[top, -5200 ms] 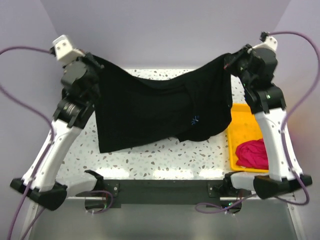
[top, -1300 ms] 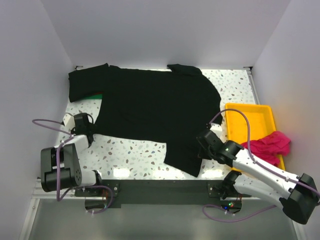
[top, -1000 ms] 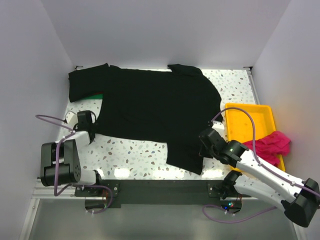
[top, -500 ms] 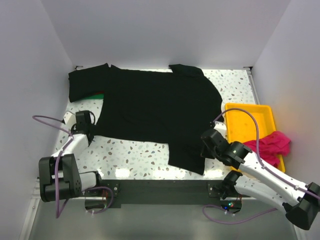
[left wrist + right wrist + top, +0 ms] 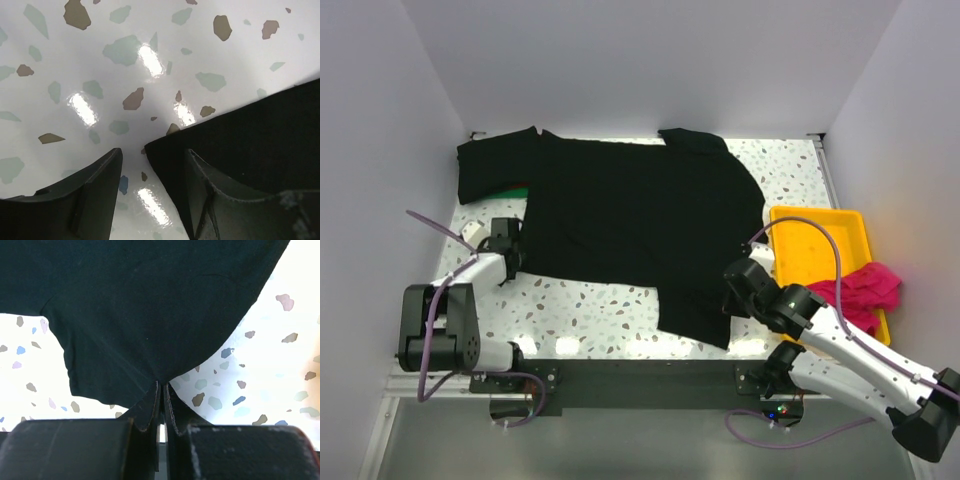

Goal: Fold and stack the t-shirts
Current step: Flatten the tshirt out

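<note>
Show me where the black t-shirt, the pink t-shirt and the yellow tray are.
black t-shirt [image 5: 630, 220]: top view, middle of its spread body.
pink t-shirt [image 5: 870, 285]: top view, its bunched cloth.
yellow tray [image 5: 852, 240]: top view, bare floor near its far corner.

Green t-shirt [image 5: 513, 192] mostly hidden under the black t-shirt [image 5: 630, 220], I see only a sliver, magenta-pink t-shirt [image 5: 868, 283] partly covered by my right arm [image 5: 840, 345], black cloth cut off at both wrist views' edges.
</note>
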{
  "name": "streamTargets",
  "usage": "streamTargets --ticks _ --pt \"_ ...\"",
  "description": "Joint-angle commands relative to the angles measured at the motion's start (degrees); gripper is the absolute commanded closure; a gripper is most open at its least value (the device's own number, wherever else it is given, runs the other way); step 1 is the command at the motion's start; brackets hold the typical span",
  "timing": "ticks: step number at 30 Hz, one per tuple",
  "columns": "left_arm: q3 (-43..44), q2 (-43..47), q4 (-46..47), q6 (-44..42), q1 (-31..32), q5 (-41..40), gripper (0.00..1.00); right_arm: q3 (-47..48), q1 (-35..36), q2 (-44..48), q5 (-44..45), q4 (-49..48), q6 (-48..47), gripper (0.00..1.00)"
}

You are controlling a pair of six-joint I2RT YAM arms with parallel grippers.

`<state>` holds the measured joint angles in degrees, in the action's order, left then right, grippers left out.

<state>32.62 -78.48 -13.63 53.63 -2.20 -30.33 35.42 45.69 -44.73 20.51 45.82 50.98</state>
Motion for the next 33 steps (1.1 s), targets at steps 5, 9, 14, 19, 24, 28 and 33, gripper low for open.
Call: streamTargets --ticks 5,9,14,19,24,28,33 --pt "4.1 -6.2 1.0 0.0 0.5 -1.3 0.50 1.8 -0.2 1.3 2.0 1.4 -0.8 0.95" --pt "4.6 -7.7 1.7 -0.4 0.6 -0.6 0.68 2.4 -0.3 2.0 2.3 2.0 -0.9 0.94" --pt "4.6 -6.7 1.9 -1.6 0.5 0.2 0.87 2.6 -0.3 2.2 2.3 2.3 -0.8 0.94" --pt "5.2 -1.9 0.3 -1.9 0.6 0.5 1.00 2.5 -0.3 2.6 2.1 2.6 -0.6 0.94" --pt "5.3 3.6 -3.4 -0.9 0.6 -0.3 1.00 3.5 -0.3 3.9 2.3 4.2 -0.5 0.95" --pt "3.9 8.6 -5.4 -0.3 0.5 -1.0 1.00 4.5 -0.3 5.1 2.5 6.0 -0.9 0.95" --pt "0.4 16.2 -8.5 0.4 0.4 -2.5 1.00 5.0 -0.2 7.1 0.8 8.0 -0.6 0.95"
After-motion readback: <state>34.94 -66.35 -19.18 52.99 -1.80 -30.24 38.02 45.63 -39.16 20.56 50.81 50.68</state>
